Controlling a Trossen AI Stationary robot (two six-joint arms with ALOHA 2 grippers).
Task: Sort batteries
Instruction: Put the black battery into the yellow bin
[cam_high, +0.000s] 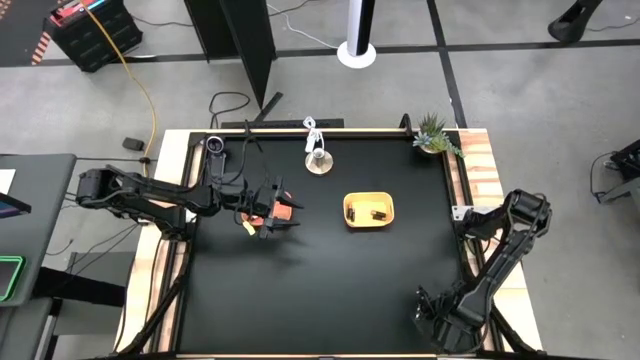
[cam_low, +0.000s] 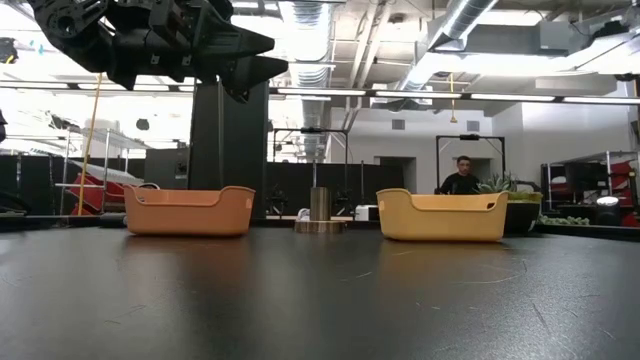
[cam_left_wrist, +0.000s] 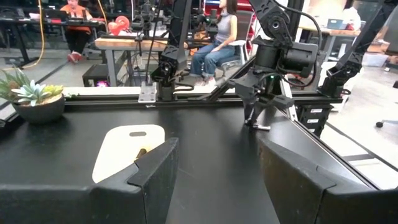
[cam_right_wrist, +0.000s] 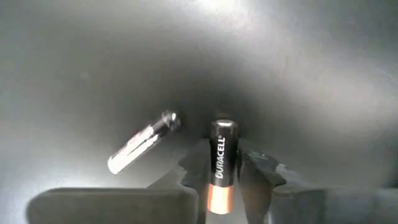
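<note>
A dark-and-copper battery (cam_right_wrist: 221, 163) lies between the fingers of my right gripper (cam_right_wrist: 222, 177), which points down near the table's near right corner (cam_high: 432, 316) and is shut on it. Close beside it a silvery battery (cam_right_wrist: 142, 143) lies loose on the black tabletop. The yellow tray (cam_high: 368, 210) sits mid-table with dark batteries (cam_high: 378, 213) in it. My left gripper (cam_high: 278, 215) hangs open and level above the orange tray (cam_low: 188, 210), which it partly hides from above. My right gripper pinches the dark battery's two long sides (cam_right_wrist: 215, 180) between its two fingers, at the border of black and copper. The fingers come from above, pointing down, and lie across the battery. The battery looks to lie flat on the table.
A round metal-and-wood object with a white cable (cam_high: 318, 160) stands at the far middle, a potted plant (cam_high: 433, 135) at the far right corner. Bare black table lies between the trays and the near edge. People sit in the room beyond (cam_left_wrist: 217, 37).
</note>
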